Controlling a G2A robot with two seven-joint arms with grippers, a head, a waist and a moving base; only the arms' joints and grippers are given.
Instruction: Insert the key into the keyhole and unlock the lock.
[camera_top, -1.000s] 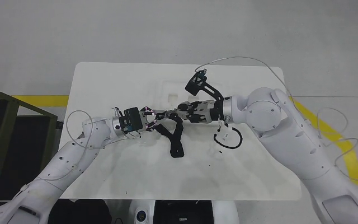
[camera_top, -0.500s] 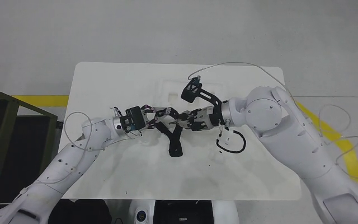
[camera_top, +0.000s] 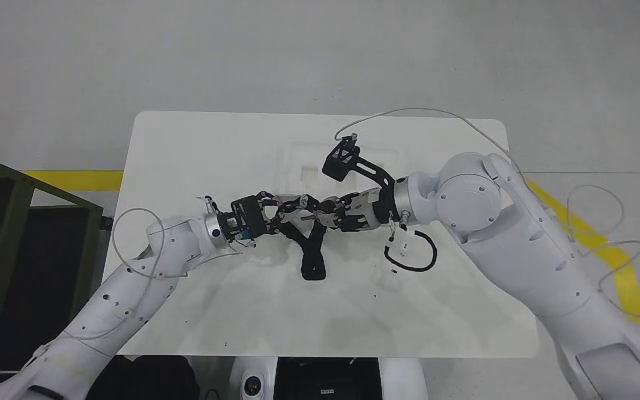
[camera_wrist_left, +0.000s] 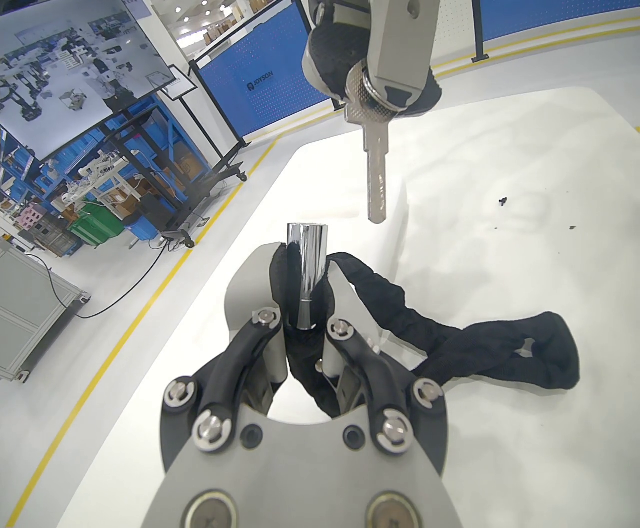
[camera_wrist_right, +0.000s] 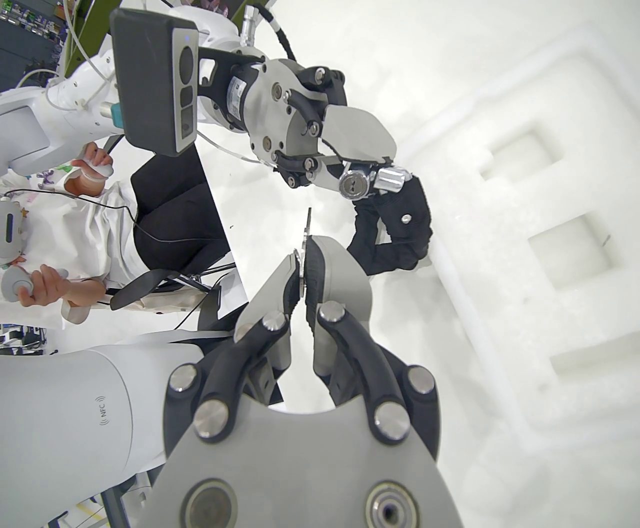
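Observation:
My left gripper is shut on the lock's chrome cylinder, which points away from the wrist. The lock's black fabric-covered chain trails down onto the white table. My right gripper is shut on the head of a silver key. The key's tip hangs a short way from the cylinder's end, offset to one side and not touching it. In the right wrist view the keyhole face looks toward the key. In the top view both grippers meet over the table's middle, above the chain.
A white foam tray with rectangular recesses lies just behind the grippers. A black cable loop rests on the table under the right forearm. Bare table lies to the left and along the front edge.
The right wrist has turned and moved left with the key. The left gripper has shifted slightly right with the lock, so key and cylinder now stand closer together.

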